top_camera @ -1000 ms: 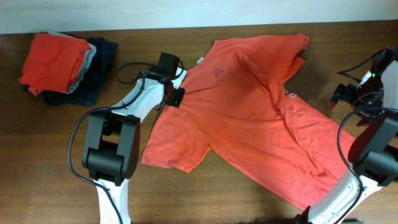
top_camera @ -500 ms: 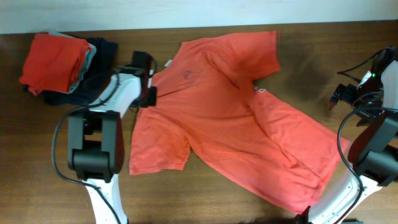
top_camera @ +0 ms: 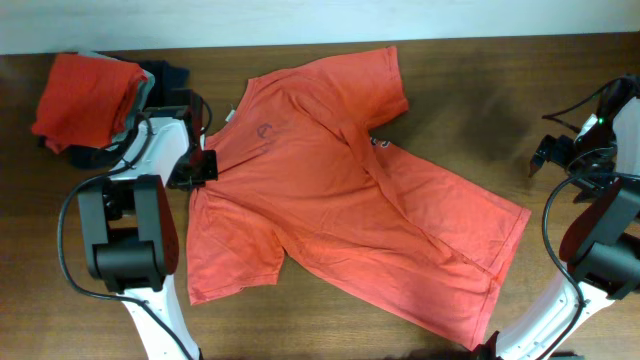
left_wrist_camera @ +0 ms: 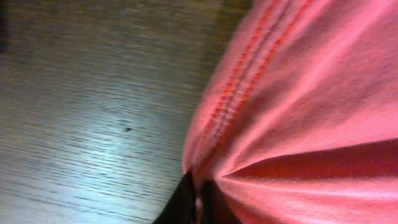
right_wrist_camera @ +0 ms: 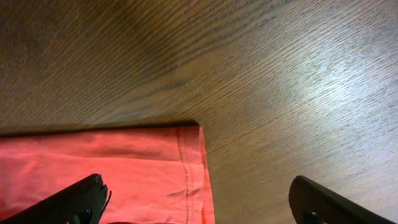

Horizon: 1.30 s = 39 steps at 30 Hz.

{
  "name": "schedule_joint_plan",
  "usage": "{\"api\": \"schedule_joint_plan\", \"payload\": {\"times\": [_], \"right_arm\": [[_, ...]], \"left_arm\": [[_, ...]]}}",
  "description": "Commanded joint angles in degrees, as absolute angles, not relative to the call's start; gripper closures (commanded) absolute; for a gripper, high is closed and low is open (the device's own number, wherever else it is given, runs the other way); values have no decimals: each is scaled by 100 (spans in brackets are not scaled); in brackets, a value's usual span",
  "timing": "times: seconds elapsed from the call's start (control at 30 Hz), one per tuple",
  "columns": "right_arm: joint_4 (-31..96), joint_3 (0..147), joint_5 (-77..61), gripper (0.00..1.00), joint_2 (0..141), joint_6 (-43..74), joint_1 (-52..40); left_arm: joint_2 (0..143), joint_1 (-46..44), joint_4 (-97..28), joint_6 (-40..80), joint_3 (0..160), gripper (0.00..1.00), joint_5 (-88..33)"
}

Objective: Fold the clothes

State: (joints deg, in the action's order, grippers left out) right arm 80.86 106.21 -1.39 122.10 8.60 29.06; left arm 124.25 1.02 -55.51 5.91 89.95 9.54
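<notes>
Left arm reaches along the desk's left side; left tool is pinched on the stitched edge of the orange-red T-shirt, which lies spread across mid-desk. Right arm stands at the right edge; right tool gapes wide, holding nothing. Dark wood-grain desk; pale wall behind. Folded orange-red shirt tops the stack at far left. Round chest mark unreadable.

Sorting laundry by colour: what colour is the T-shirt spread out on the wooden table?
The spread-out short-sleeved T-shirt is orange-red, best seen in the overhead view.
</notes>
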Motion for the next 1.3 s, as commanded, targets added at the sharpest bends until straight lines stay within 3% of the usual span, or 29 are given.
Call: {"api": "schedule_joint_plan", "payload": {"times": [0.0, 0.03, 0.17, 0.37, 0.43, 0.47, 0.53, 0.8, 1.07, 1.27], "right_arm": [[8090, 10610, -64, 2, 12226, 867, 2928], [8090, 10610, -64, 2, 12226, 864, 2928], [8090, 10610, -64, 2, 12226, 867, 2928], [8090, 10610, -64, 2, 12226, 867, 2928], [8090, 10610, -64, 2, 12226, 867, 2928], [8090, 10613, -64, 2, 12226, 864, 2928], [8090, 10610, -64, 2, 12226, 867, 2928], [8090, 10610, -64, 2, 12226, 867, 2928], [8090, 10610, -64, 2, 12226, 867, 2928], [8090, 10610, -64, 2, 12226, 864, 2928]], "left_arm": [[12567, 320, -5666, 683, 9078, 59, 1122], [12564, 333, -5745, 681, 9205, 45, 1122], [12564, 333, -6217, 681, 9867, 16, 1162], [12564, 303, -6921, 685, 10586, 15, 716], [12564, 296, -7008, 683, 10602, 23, 473], [12564, 292, -7072, 683, 10602, 34, 405], [12564, 276, -7223, 685, 10602, 100, 346], [12538, 204, -8232, 423, 10602, 100, -1177], [12381, -670, -9120, 506, 10597, 100, -1092], [11651, -1581, -9330, 1343, 10595, 100, 30]]}}
